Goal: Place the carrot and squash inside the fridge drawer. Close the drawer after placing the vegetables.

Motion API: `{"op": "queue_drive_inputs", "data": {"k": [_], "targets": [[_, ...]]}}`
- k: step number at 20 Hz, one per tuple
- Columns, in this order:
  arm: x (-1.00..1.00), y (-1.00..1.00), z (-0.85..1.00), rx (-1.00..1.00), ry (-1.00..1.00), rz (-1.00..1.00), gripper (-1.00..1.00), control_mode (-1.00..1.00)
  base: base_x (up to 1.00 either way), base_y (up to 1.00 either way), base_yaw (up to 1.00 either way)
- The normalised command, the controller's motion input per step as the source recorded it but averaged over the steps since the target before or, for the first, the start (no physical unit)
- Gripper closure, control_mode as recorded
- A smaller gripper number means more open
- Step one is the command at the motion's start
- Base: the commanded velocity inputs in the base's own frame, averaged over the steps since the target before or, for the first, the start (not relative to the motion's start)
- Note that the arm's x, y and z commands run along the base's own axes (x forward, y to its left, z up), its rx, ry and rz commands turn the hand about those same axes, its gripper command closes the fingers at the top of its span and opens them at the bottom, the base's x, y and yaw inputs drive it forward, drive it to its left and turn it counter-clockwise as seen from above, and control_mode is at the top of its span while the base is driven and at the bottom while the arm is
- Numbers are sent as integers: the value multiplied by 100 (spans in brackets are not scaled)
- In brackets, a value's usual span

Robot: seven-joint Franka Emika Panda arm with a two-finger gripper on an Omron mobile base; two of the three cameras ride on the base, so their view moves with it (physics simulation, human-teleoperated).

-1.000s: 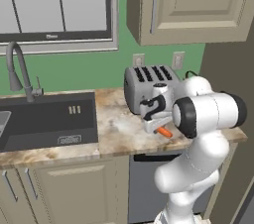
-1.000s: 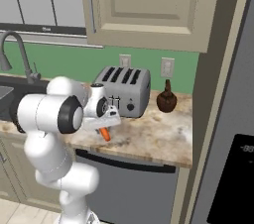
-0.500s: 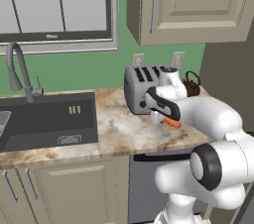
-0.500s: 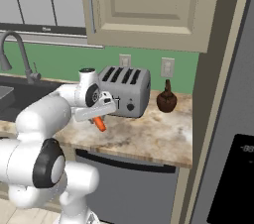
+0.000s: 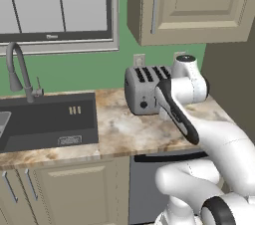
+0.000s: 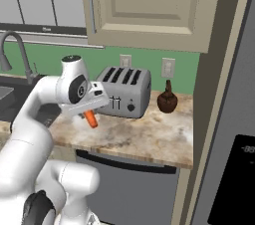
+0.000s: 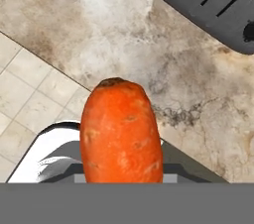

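- My arm has swung up and round over the last second: the elbow that filled the near side of both base views is now low, and the forearm reaches up in front of the toaster [image 6: 123,92].
- The counter [image 6: 149,137] below the fingers is still the marble right beside the toaster, with floor tiles showing past its edge in the hand view.
- The gripper [image 6: 88,112] is clamped on the carrot [image 7: 120,131], as it was a second ago; the carrot sticks out beyond the fingertips, well clear of the counter.
- I read this as the carry under way: carrot lifted, and next I turn toward the fridge [image 6: 234,134] on my right.
- I can't pick out the squash or the drawer from here.
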Motion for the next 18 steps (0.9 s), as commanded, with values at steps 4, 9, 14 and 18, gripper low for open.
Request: {"op": "queue_drive_inputs", "data": {"k": [4,9,14,18], "targets": [[-26,15,49,0,-1,-2,100,-100,0,0,0],[-5,20,-18,-7,9,0,100,-100,0,0,0],[0,11,-27,-5,6,1,100,-100,0,0,0],[-6,0,-31,0,4,0,100,100,-12,0,-3]]}}
